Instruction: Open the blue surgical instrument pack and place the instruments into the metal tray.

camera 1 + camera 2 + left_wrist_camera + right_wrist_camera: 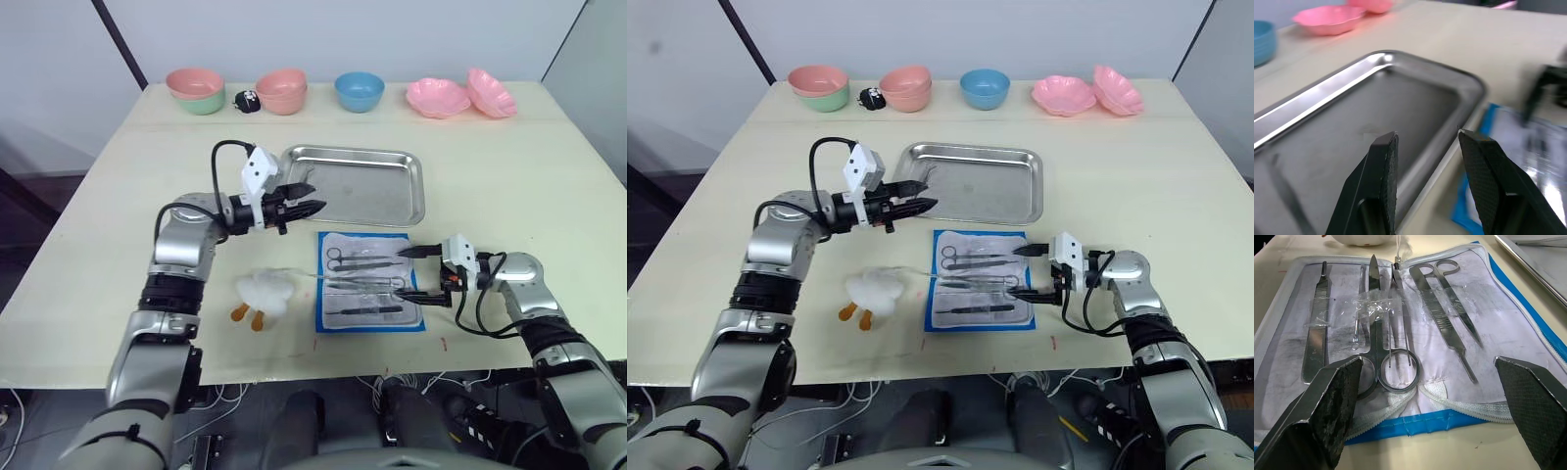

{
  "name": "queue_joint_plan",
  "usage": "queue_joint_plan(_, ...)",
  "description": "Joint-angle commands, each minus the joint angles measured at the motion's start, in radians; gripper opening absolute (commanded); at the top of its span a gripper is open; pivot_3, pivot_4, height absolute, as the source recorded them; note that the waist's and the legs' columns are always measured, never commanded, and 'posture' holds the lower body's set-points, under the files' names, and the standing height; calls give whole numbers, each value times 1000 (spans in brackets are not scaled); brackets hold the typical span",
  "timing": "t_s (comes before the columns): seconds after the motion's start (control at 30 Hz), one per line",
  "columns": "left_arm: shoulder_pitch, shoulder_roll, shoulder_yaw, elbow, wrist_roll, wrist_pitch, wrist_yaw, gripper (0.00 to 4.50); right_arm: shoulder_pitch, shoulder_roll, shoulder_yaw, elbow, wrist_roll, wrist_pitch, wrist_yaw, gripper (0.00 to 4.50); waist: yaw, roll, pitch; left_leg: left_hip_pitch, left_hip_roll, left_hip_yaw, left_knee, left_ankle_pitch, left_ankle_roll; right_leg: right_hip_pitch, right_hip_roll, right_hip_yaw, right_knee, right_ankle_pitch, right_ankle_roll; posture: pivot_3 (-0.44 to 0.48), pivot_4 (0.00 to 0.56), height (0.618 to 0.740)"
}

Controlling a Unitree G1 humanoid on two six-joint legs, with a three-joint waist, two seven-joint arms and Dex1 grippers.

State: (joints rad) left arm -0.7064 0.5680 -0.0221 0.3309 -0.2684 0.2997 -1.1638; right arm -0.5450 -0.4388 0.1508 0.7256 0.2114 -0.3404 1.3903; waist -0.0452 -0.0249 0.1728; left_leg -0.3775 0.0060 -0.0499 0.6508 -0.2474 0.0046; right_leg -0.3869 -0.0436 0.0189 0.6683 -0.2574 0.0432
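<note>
Left wrist view – metal tray cut off, pack blurred, left end effector partly open, right one wide.

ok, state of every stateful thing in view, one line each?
blue surgical instrument pack: unzipped, lying flat open on the table.
instruments: most lie in the pack under clear straps.
metal tray: upright, one slim tool at its left end.
left gripper: open, holding nothing, over the tray's near-left corner.
right gripper: open wide, holding nothing, at the pack's right edge.
</note>
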Motion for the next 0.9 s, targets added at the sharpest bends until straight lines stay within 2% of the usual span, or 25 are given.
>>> queue_joint_plan(0.03, 31, 101, -7, -58, -46, -30, -187, 2065, 50, 1, 60, 53, -93, 10, -20, 4500, -2, 0, 0, 0, 0, 0, 0, 0, 0, 0, 0, 0, 0, 0, 0, 0, 150, 740)
queue_joint_plan(0.07, 36, 118, -7, -60, -56, -30, -219, 2065, 52, 0, 59, 52, -93, 10, -20, 4500, 1, 0, 0, 0, 1, 0, -1, 0, 0, 0, 1, 1, -1, 0, -1, 0, 150, 740)
queue_joint_plan(0.1, 41, 138, -10, -62, -63, -41, -260, 2490, 53, -1, 59, 51, -92, 10, -20, 4500, 2, 0, 0, 0, 1, 0, -1, 0, 0, 0, 2, 0, -2, 0, -1, 0, 150, 740)
queue_joint_plan(0.17, 43, 169, -11, -65, -79, -61, -330, 2698, 55, -1, 59, 48, -92, 12, -20, 4500, 5, -1, -1, 0, 1, -1, -1, 0, 0, 1, 2, -2, -4, 1, -2, 0, 150, 740)
queue_joint_plan(0.2, 43, 185, -14, -64, -83, -88, -375, 3303, 56, -2, 59, 47, -91, 13, -19, 4500, 4, -1, -1, -1, 1, -1, -1, 0, 0, 1, 2, -2, -4, 1, -2, 0, 150, 740)
queue_joint_plan(0.3, 27, 219, -29, -55, -107, -144, -447, 4443, 57, -4, 59, 45, -91, 14, -18, 4500, 4, -1, -1, -1, 2, -1, -1, 0, 0, 1, 3, -2, -5, 1, -3, 0, 150, 740)
queue_joint_plan(0.47, -16, 316, -140, -31, -173, -244, -451, 4443, 57, -6, 57, 43, -90, 15, -18, 4500, 4, -1, -1, 0, 3, -1, -2, 0, 0, 1, 3, -1, -5, 2, -3, 0, 150, 740)
queue_joint_plan(0.63, -72, 366, -233, 2, -234, -289, -451, 4443, 59, -7, 55, 40, -89, 16, -21, 4500, 4, -1, -1, -1, 3, -1, -2, 0, 0, 1, 3, -1, -5, 2, -3, 0, 150, 740)
queue_joint_plan(0.73, -98, 364, -269, 32, -231, -325, -451, 4443, 65, -6, 55, 34, -89, 17, -23, 4500, 4, -1, -1, -1, 3, -1, -2, 0, 0, 1, 4, -1, -5, 2, -3, 0, 150, 740)
queue_joint_plan(0.9, -128, 286, -272, 121, -117, -413, -441, 4443, 69, -5, 55, 29, -88, 21, -29, 4500, 6, -1, -1, -1, 3, 0, -1, 0, 0, 1, 5, -1, -5, 1, -3, 0, 150, 740)
